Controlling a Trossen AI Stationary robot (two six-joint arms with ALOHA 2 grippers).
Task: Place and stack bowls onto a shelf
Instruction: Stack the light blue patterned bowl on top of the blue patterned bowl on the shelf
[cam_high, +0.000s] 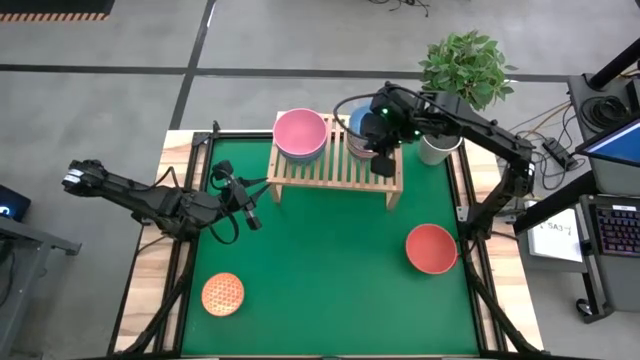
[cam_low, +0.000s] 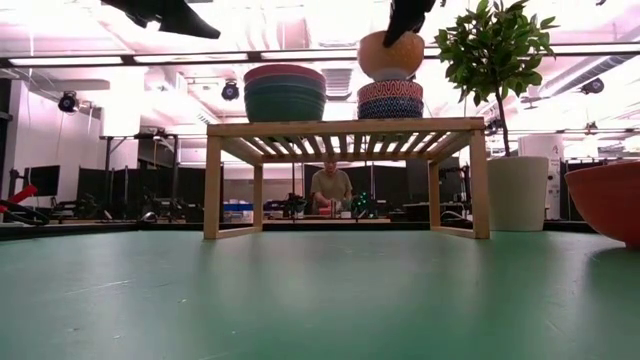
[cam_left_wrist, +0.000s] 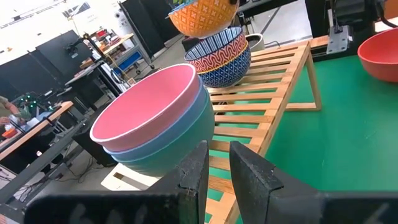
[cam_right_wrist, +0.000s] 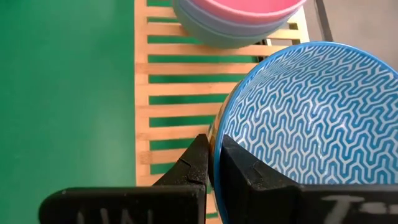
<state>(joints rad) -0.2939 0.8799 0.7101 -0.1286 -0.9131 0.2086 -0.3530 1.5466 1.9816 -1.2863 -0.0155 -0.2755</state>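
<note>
The light-wood shelf (cam_high: 335, 165) stands at the table's far side. On its left part sits a stack of large bowls (cam_high: 300, 133) (cam_low: 285, 92), pink on top. On its right part rests a stack of two small patterned bowls, a red one nested in a blue one. My right gripper (cam_high: 382, 155) (cam_right_wrist: 215, 155) is shut on a yellow-orange patterned bowl (cam_low: 390, 57) (cam_left_wrist: 202, 15) just above that stack. A red bowl (cam_high: 431, 248) and an orange patterned bowl (cam_high: 223, 294) lie on the green mat. My left gripper (cam_high: 250, 215) (cam_left_wrist: 217, 165) waits left of the shelf, fingers nearly together, holding nothing. My right gripper pinches the yellow-orange bowl's rim (cam_right_wrist: 217, 134) on its near right side, one finger inside the blue zigzag hollow and one outside. The fingers come from above, pointing down. The bowl hangs roughly upright, close over the red patterned bowl; whether the two touch I cannot tell.
A white plant pot (cam_high: 437, 148) (cam_low: 518, 190) stands just right of the shelf. Between the two stacks part of the slatted top (cam_right_wrist: 177, 93) is bare. Green mat (cam_high: 330, 270) lies open between the red and orange bowls. A person (cam_low: 332, 188) sits far behind the table.
</note>
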